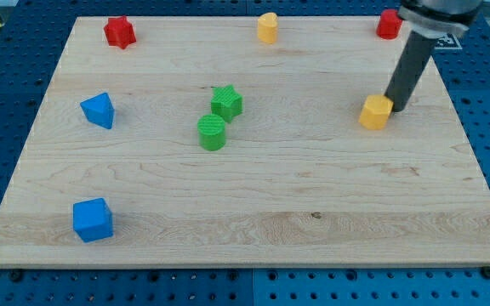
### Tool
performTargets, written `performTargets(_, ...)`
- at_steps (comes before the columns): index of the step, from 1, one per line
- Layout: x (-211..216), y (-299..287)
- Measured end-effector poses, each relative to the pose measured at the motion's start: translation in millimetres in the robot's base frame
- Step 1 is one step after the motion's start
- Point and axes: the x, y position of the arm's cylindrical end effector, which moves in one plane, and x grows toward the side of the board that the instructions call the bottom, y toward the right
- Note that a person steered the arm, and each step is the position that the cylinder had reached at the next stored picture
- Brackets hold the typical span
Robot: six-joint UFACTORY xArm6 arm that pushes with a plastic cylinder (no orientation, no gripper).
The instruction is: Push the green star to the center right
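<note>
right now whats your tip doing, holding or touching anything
My tip: no gripper, holds nothing; right beside the yellow block, apparently touching it, far right of the green star.

The board (253, 195) is pale wood, smooth and matt, with visible grain. The green star (226, 102) and green cylinder (213, 133) show fine ribbed plastic surfaces. My tip (395, 108) looks dark and matt.

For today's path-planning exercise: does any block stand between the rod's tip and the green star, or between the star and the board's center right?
Yes. My tip sits just right of the yellow block, which stands between it and the green star, and also lies on the star's way toward the center right. The green cylinder sits below-left of the star, off that line.
</note>
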Motion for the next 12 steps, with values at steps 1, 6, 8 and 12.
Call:
performTargets(1,1,-35)
performTargets(6,-71,-238)
performTargets(8,-66,-316)
performTargets(12,-6,-287)
